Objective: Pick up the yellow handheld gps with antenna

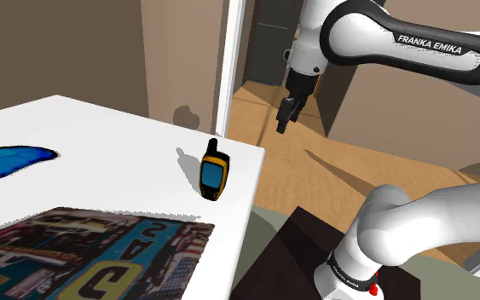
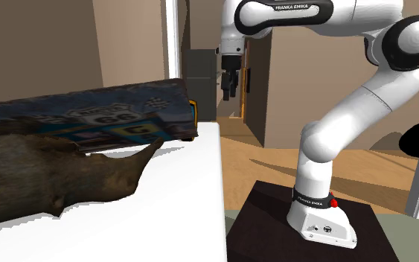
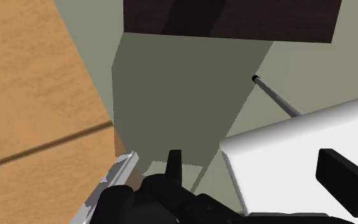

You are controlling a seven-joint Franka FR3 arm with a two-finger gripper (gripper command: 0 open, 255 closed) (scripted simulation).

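White table (image 1: 101, 145) with yellow GPS (image 1: 215, 174), printed board (image 1: 84, 256), blue object (image 1: 8, 161)

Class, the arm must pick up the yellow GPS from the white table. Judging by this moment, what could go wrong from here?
1. The yellow-and-black handheld GPS with blue screen appears to stand on end near the edge of the white table; a glancing touch could topple it or push it off.
2. The black end effector, open, hangs beyond that edge over the tan floor; approaching low, it might clip the edge.

White table (image 1: 101, 145) with a blue object (image 1: 8, 162), printed sign (image 1: 84, 256), brown driftwood-like lump (image 2: 44, 175).
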